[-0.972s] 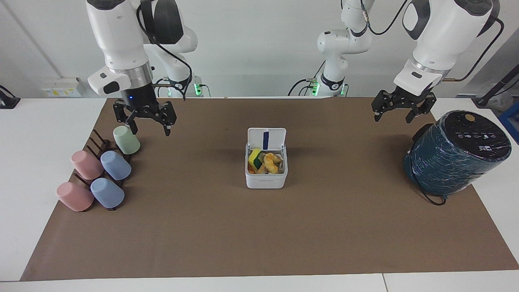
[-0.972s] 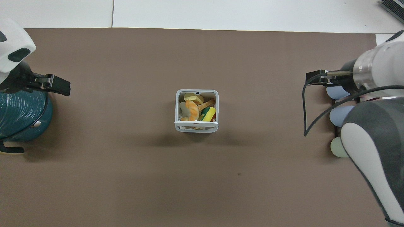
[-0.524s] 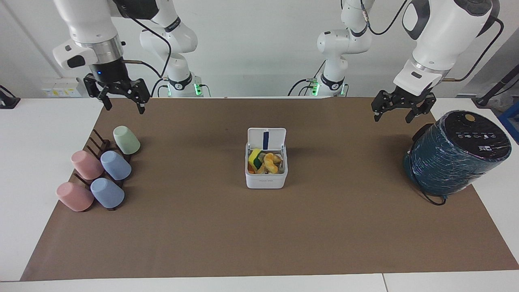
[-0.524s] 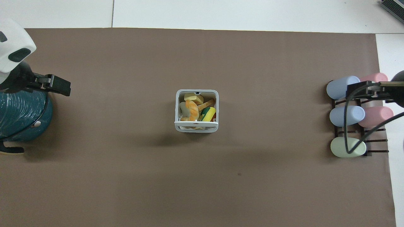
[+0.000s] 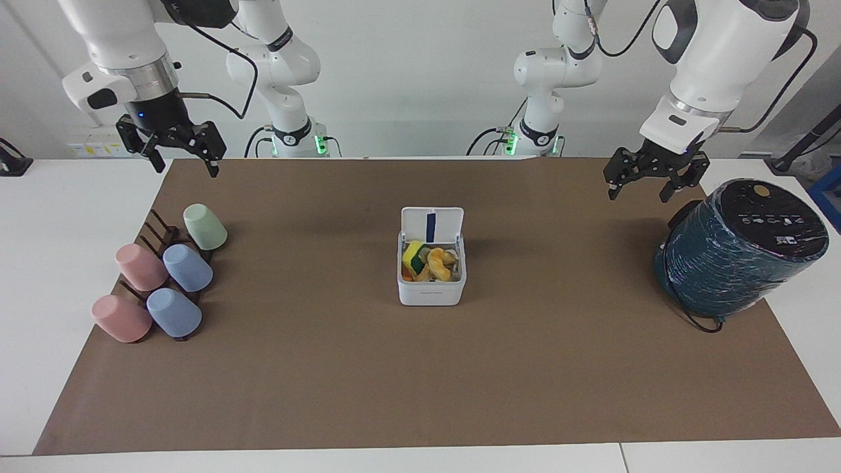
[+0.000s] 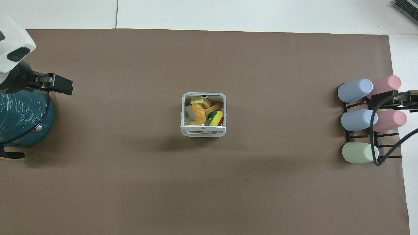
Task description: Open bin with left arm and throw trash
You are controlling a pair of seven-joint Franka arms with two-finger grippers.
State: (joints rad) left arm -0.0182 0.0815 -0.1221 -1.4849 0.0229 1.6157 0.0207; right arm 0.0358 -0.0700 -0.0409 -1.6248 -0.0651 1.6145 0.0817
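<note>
A small white bin (image 5: pixel 431 279) stands at the middle of a brown table mat (image 5: pixel 420 381), its hinged lid (image 5: pixel 432 224) tipped up on the side nearer the robots, the blue strip on its underside showing. The trash (image 5: pixel 430 261) lies inside it: a golden croissant (image 6: pixel 197 114), a yellow block with a green side (image 6: pixel 215 117) and a pale yellow slice (image 6: pixel 200 101), heaped together below the rim.

The right gripper (image 5: pixel 182 162), a second ago already high over the mat beside the cup rack (image 5: pixel 159 231), has since risen and drawn back toward the right arm's end of the table; it now hangs high over the mat's corner there, jaws apart and empty. In the overhead view the arm that earlier hid most of the rack has gone, so that all five cups show, two blue (image 6: pixel 356 91), two pink (image 6: pixel 388 85) and the green one, with only a black cable (image 6: pixel 375 130) and a sliver of the gripper crossing them.

The left gripper (image 5: pixel 638 186) hovers just beside the dark teal cylinder (image 5: pixel 739 249) at the left arm's end of the table, jaws apart and holding nothing, almost where it was a second ago. The bin, its lid and the trash have not shifted.
</note>
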